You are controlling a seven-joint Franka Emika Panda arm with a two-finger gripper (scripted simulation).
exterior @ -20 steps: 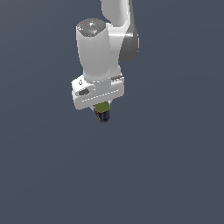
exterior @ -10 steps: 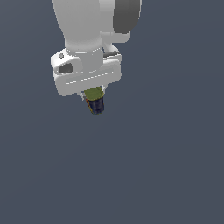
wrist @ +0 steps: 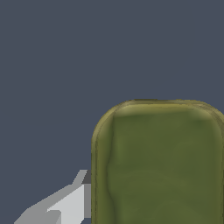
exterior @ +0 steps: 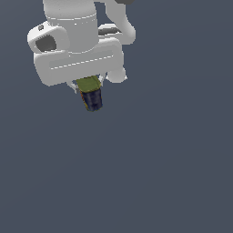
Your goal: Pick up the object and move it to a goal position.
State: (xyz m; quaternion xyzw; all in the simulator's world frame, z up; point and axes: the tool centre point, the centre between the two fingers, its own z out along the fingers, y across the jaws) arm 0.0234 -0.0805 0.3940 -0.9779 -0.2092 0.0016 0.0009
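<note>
- Gripper (exterior: 89,88) is clamping the object (exterior: 91,94), fingers (exterior: 73,86) pinching its olive half.
- Object is hanging clear in the air below the palm: pickup is looking done.
- Goal isn't showing in either view; transport is remaining.

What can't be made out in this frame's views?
- Goal position: no marker in either view.
- Upper arm: cut off by the exterior view's top edge.
- Tool fingertips: mostly hidden behind the white hand and the olive-and-navy box.
- Box's navy half: not visible in the wrist view; its olive end fills the frame's lower right and runs off the edge.
</note>
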